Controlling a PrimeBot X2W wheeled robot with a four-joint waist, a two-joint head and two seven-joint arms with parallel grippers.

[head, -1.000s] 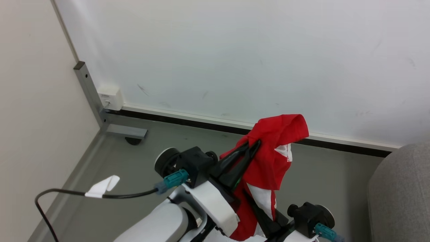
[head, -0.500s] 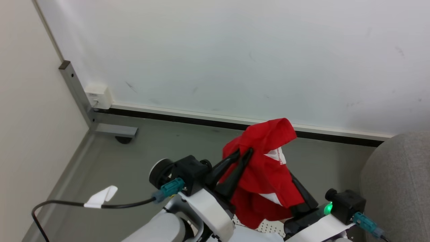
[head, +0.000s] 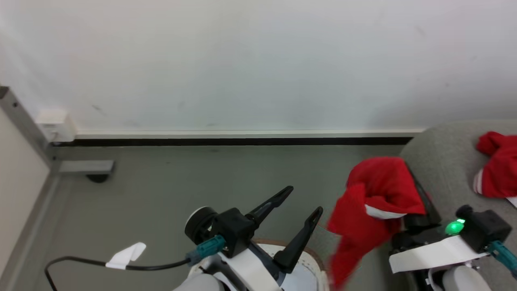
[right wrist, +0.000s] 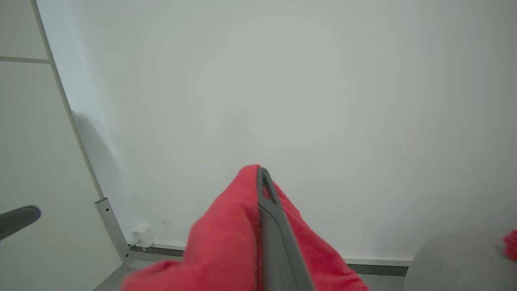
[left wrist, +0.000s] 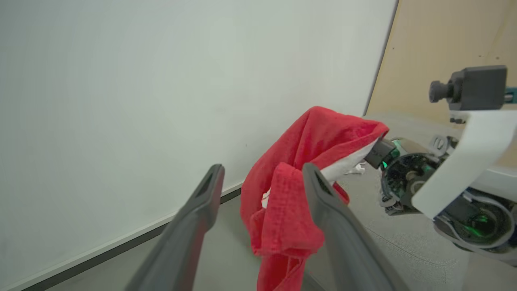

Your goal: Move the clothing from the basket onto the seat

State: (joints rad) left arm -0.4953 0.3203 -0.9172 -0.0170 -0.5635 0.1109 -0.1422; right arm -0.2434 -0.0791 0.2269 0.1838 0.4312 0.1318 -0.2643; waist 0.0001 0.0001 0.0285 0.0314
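right tool point(right wrist: 263, 182): fingers pressed together, edge-on, one dark blade rising from bottom centre
red garment point(right wrist: 226, 242): pinched in the tool, bunched on both sides of it, running off the bottom edge
sofa point(right wrist: 452, 258): grey, rounded corner, bottom right
second red piece point(right wrist: 511, 243): on sofa, cut by right edge
wall point(right wrist: 282, 81): plain white
metal post point(right wrist: 113, 230): left side, white box point(right wrist: 142, 234) just beside its foot
dark rounded tip point(right wrist: 18, 220): left edge, cannot tell what

two red garments point(head: 383, 186) point(head: 494, 173), one grey sofa point(head: 444, 169), one basket point(head: 314, 255), two grippers point(head: 303, 199) point(right wrist: 263, 180)
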